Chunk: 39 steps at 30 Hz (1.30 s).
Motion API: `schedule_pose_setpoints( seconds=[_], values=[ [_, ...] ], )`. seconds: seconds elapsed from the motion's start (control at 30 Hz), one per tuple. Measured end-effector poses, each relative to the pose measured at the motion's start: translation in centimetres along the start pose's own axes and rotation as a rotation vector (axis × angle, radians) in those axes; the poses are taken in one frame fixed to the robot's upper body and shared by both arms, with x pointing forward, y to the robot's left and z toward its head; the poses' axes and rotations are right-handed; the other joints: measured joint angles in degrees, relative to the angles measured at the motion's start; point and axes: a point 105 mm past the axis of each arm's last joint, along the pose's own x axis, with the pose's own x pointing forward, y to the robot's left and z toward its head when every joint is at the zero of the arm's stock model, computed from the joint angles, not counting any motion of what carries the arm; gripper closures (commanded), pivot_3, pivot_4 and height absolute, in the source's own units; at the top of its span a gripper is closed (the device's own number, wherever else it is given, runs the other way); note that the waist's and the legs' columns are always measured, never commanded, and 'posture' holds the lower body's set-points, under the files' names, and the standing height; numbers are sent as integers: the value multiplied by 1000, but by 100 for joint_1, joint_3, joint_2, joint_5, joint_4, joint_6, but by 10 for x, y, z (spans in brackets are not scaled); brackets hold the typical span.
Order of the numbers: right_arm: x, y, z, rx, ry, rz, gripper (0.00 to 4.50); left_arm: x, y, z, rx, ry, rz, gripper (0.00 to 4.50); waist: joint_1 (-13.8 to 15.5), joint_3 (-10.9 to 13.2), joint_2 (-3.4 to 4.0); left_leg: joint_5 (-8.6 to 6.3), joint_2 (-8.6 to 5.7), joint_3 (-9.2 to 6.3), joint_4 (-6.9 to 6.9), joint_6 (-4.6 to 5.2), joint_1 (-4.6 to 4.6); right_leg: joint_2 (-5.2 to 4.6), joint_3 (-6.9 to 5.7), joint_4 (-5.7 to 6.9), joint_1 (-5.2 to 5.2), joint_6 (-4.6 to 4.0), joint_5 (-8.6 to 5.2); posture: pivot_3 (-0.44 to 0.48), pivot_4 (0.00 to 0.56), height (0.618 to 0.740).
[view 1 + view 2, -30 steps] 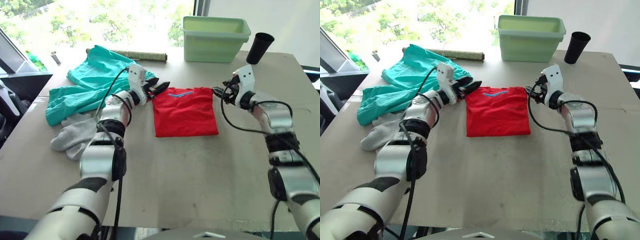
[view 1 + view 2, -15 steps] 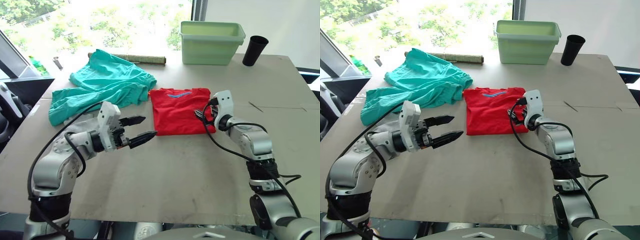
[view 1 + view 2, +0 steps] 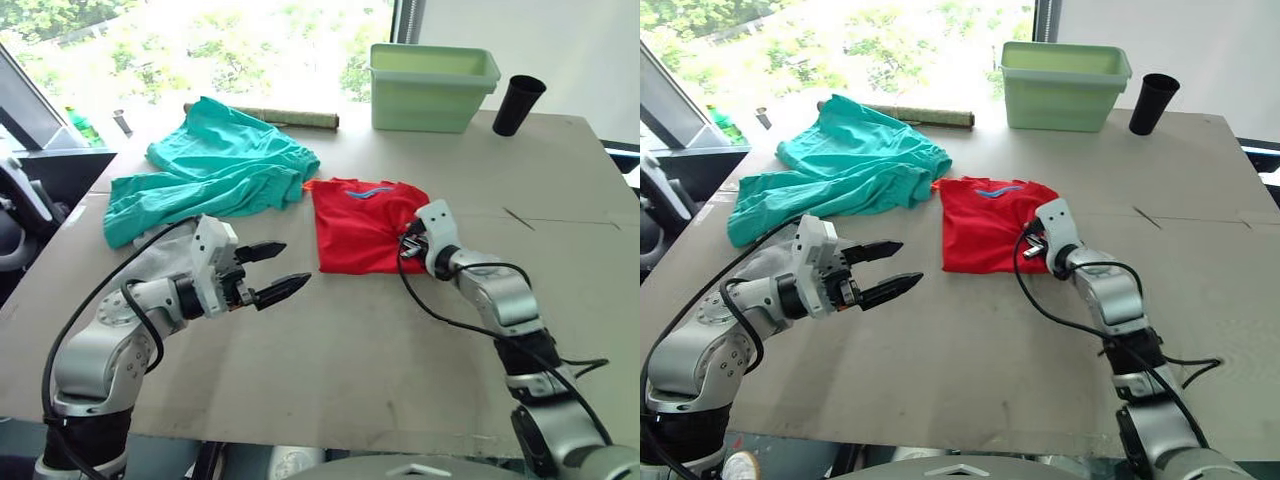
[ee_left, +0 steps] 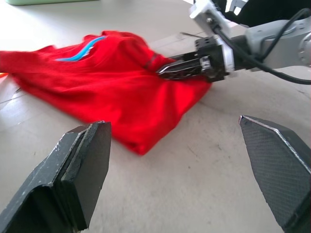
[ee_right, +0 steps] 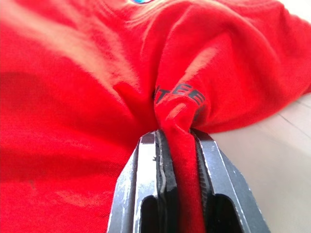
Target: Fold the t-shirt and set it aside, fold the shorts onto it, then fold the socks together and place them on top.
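Landmark: the t-shirt [image 3: 362, 225], lying folded near the middle of the table [image 3: 400, 350].

Far to its left, the socks [image 3: 160, 262] lie partly behind my left arm. The shorts [image 3: 215, 170] are spread just left of the t-shirt and a little farther back, one edge touching or almost touching its left edge; I cannot tell which.

My left hand [image 3: 270, 272] hovers over bare table just in front of the t-shirt's left corner, fingers [image 4: 77, 179] wide apart, holding nothing.

My right hand [image 3: 1032, 243] is at the t-shirt's right edge, clamped on a pinch of red cloth; my right wrist view shows the fold squeezed between both fingers [image 5: 141, 194].

The risks, as I judge them: I hold only a small bunch with one hand, so moving the t-shirt aside may drag it open and spoil the fold. The cloth could also slip out, since the pinch is narrow. If I pull leftward, the t-shirt may catch the shorts and drag them along.
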Motion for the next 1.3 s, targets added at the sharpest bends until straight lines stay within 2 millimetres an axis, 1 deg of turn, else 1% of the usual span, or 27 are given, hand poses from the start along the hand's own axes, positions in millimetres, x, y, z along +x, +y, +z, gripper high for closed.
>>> schedule_pose_setpoints(
  seconds=[0.07,0.13,0.17,0.2,0.27,0.37,0.4,0.47,0.53,0.57,0.73,0.83,0.97,1.03,1.07,1.13,1.17,1.2,1.23,1.3],
  values=[
    [-20,-11,-11,-37,32,-35,4445,2,-1,1,0,-5,-5,0,32,-1,-1,-6,-2,5,0,8,-2,-5,3,-15,5,0,0,0,150,740],
    [-42,-23,-21,-82,74,-69,4445,6,-8,2,2,-10,-39,0,41,2,3,-10,-8,7,0,15,-5,-13,4,-20,6,0,0,0,150,740],
    [-67,-37,-34,-112,132,-108,4445,11,-15,0,-3,-6,-79,0,53,4,6,-13,-11,7,0,20,-6,-25,3,-22,6,1,-1,0,150,740],
    [-72,-41,-37,-115,147,-120,4445,12,-17,-1,-5,-3,-87,0,46,3,5,-13,-10,7,0,21,-5,-33,4,-23,6,1,-1,0,150,740],
    [-93,-57,-47,-125,205,-178,4445,18,-23,-3,-4,-2,-128,0,33,5,7,-13,-9,10,1,22,-6,-33,5,-23,11,1,-1,0,150,740],
    [-128,-95,-63,-125,304,-311,4445,31,-35,-1,-2,-18,-198,0,32,9,13,-13,-9,14,6,23,-4,-1,13,-23,11,2,-2,0,150,740],
    [-134,-101,-64,-123,310,-336,4445,33,-36,0,1,-19,-209,0,26,10,14,-13,-8,15,8,23,-4,2,16,-23,10,3,-2,0,150,740],
    [-153,-121,-69,-162,361,-385,4445,40,-44,5,29,-28,-281,0,9,13,19,-13,-7,18,7,23,2,13,26,-23,10,3,-2,0,150,740],
    [-161,-132,-70,-210,390,-387,4445,44,-51,6,47,-31,-354,0,-7,15,22,-13,-8,22,5,24,5,21,33,-23,8,4,-3,0,150,740],
    [-162,-135,-69,-222,392,-389,4445,45,-52,6,50,-31,-365,0,-8,17,25,-13,-9,25,5,24,3,22,36,-23,4,4,-3,0,150,740],
    [-168,-159,-65,-294,417,-394,4445,50,-59,9,76,-30,-458,0,16,19,23,-13,-11,27,5,25,2,29,48,-25,4,9,-6,0,150,740],
    [-172,-168,-71,-291,442,-398,4445,51,-62,10,90,-31,-497,0,27,19,22,-15,-12,27,5,28,1,29,53,-25,5,15,-9,0,150,740],
    [-177,-172,-83,-265,481,-396,4445,51,-62,12,115,-28,-517,0,29,20,23,-16,-12,28,5,30,1,31,57,-24,5,18,-11,0,150,740],
    [-180,-173,-86,-272,503,-396,3508,51,-62,12,125,-32,-519,0,28,20,25,-16,-12,31,5,30,2,31,61,-24,5,19,-11,0,150,740],
    [-181,-174,-85,-268,503,-396,3274,52,-63,12,123,-34,-522,0,27,20,25,-16,-11,31,6,30,2,32,61,-24,5,19,-11,0,150,740],
    [-185,-177,-83,-245,495,-414,2427,55,-65,12,118,-41,-535,0,28,21,26,-16,-11,33,6,30,3,32,63,-23,5,19,-11,0,150,740],
    [-190,-179,-81,-238,491,-431,1971,56,-66,12,116,-41,-539,0,28,21,26,-16,-11,32,6,30,3,32,63,-23,5,20,-11,0,150,740],
    [-194,-179,-80,-236,489,-442,1407,57,-65,12,113,-40,-537,0,29,21,26,-16,-11,31,6,30,3,34,62,-23,6,20,-11,0,150,740],
    [-198,-179,-78,-236,481,-457,972,58,-62,12,106,-39,-526,0,31,21,26,-16,-11,30,5,30,3,35,61,-23,5,22,-10,0,150,740],
    [-205,-176,-72,-220,436,-484,972,60,-53,10,83,-37,-482,0,32,21,26,-17,-11,29,4,30,2,36,61,-24,5,40,-1,0,150,740]
  ],
)
